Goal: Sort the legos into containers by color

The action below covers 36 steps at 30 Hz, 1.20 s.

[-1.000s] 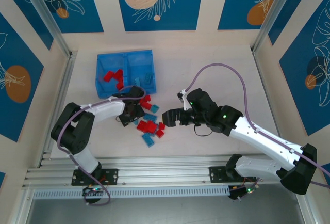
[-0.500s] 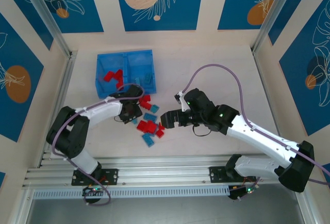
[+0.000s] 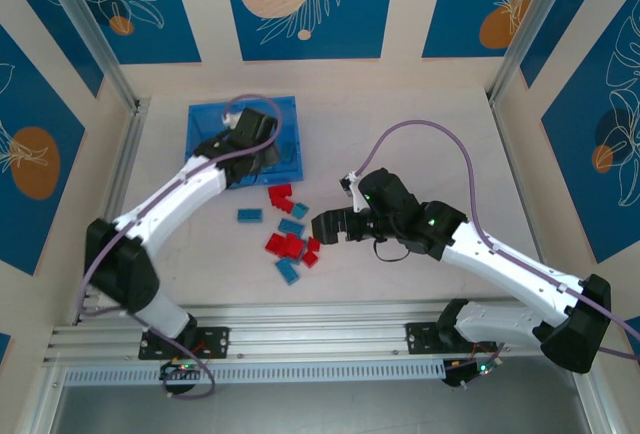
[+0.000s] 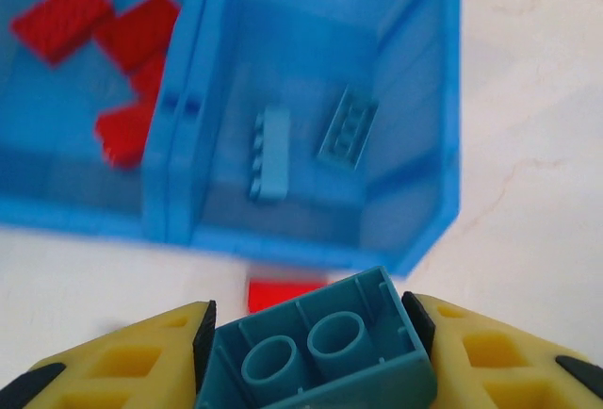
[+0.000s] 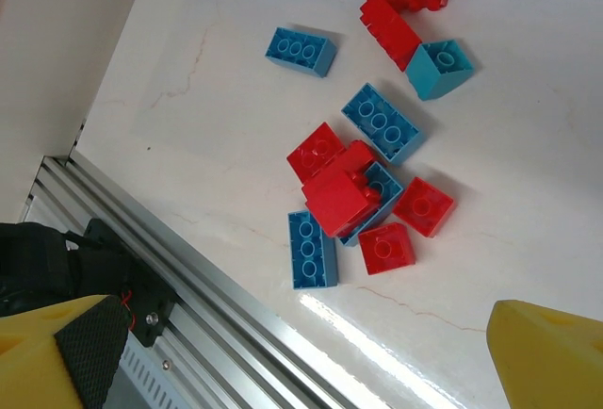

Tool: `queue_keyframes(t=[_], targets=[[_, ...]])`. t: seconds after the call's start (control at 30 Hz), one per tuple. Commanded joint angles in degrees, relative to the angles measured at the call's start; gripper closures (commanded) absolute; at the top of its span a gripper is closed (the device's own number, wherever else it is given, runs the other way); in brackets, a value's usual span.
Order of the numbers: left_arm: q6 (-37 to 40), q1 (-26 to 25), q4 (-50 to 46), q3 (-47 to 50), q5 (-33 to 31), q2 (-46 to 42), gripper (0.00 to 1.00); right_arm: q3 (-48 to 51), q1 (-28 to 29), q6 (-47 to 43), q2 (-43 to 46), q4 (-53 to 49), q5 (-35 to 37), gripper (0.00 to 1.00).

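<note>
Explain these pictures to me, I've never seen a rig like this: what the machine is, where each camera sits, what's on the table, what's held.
Two robot arms are bolted at the edge of a white table. One picture looks down from above; the other two come from a camera on each wrist. A bright blue plastic tray has two compartments: one holds small red plastic bricks, the other light-blue bricks. Loose red bricks and loose blue bricks lie on the table. The left gripper, at the tray, is shut on a teal brick. The right gripper hangs open above the loose pile, holding nothing.
</note>
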<state>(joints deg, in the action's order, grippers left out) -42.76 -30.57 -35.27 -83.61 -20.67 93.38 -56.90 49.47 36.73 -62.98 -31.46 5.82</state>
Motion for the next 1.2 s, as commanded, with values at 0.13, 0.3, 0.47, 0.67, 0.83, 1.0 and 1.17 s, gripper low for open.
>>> queue_keyframes(t=[0.13, 0.3, 0.47, 0.67, 0.83, 1.0, 1.17], targets=[[9.3, 4.9, -4.0, -24.6, -1.3, 23.2, 0.55, -1.6, 0.1, 1.8, 3.3, -2.5, 2.2, 0.0], [6.8, 7.2, -9.1, -36.5, 4.0, 34.0, 0.49, -2.1, 0.1, 1.8, 4.1, -3.7, 2.6, 0.01], [6.3, 7.4, -6.6, -35.1, 7.3, 32.3, 0.33, -2.4, 0.2, 1.8, 4.2, -4.1, 2.9, 0.01], [6.0, 7.1, -2.3, -26.2, 8.9, 20.3, 0.28, -1.9, 0.2, 2.5, 4.1, -2.8, 2.7, 0.0], [7.0, 5.9, -0.8, -11.8, 9.5, 4.2, 0.28, -1.2, 0.3, 3.1, 3.8, -1.4, 2.6, 0.01], [9.7, 5.6, -0.9, 7.1, 13.2, -12.0, 0.26, 0.5, 0.4, 3.1, 3.1, 1.6, 1.1, 0.01], [15.6, 5.6, 0.2, 22.3, 18.5, -21.7, 0.24, -0.9, 0.9, 2.2, -1.0, 2.6, -1.1, 0.01]])
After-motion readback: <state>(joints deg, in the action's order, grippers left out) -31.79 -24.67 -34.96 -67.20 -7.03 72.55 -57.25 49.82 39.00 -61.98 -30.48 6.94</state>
